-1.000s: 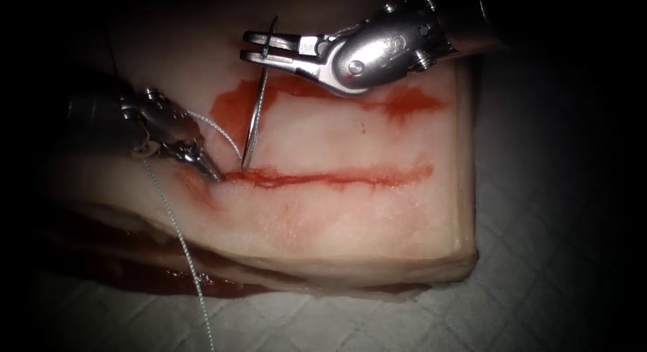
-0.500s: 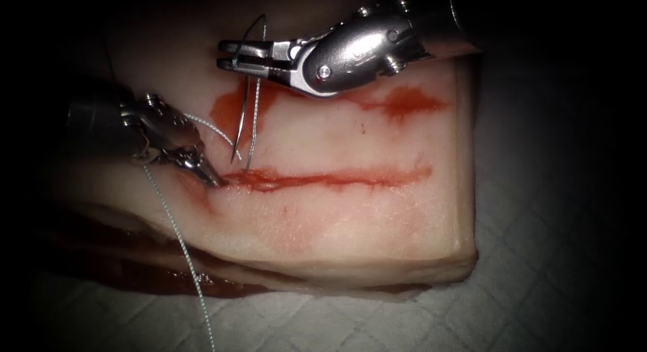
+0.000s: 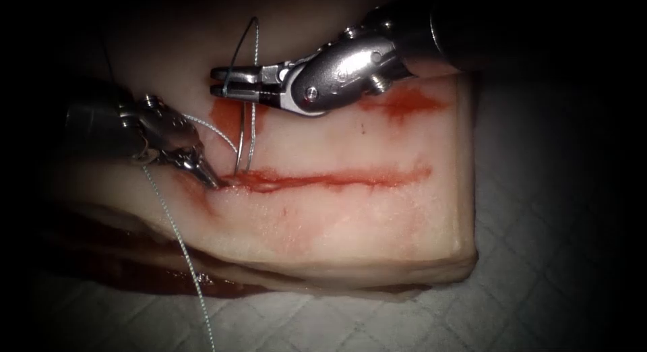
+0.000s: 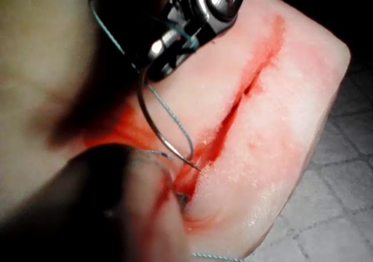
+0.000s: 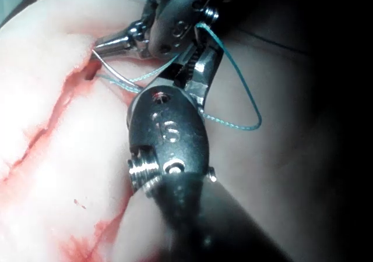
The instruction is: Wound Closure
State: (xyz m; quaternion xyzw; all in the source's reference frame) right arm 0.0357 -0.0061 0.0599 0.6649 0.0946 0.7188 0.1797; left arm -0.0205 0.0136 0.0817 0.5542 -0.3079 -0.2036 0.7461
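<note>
Needle (image 3: 244,133) hung from my right tool (image 3: 226,82), jaws clenched near its thread end, point down just above left end of cut (image 3: 330,178), not in tissue (image 3: 350,217). Since a second ago I'd carried it left and lower. My left tool (image 3: 210,178) stayed pressed at cut's left end, jaws closed; thread (image 3: 176,230) trailed past it.

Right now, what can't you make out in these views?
- Endoscope: curved steel needle tip at the red cut; whether it enters the tissue is too small to tell.
- Left tool jaws against the cut's left end: grip hidden.
- Thin thread leaves the bottom edge.
</note>
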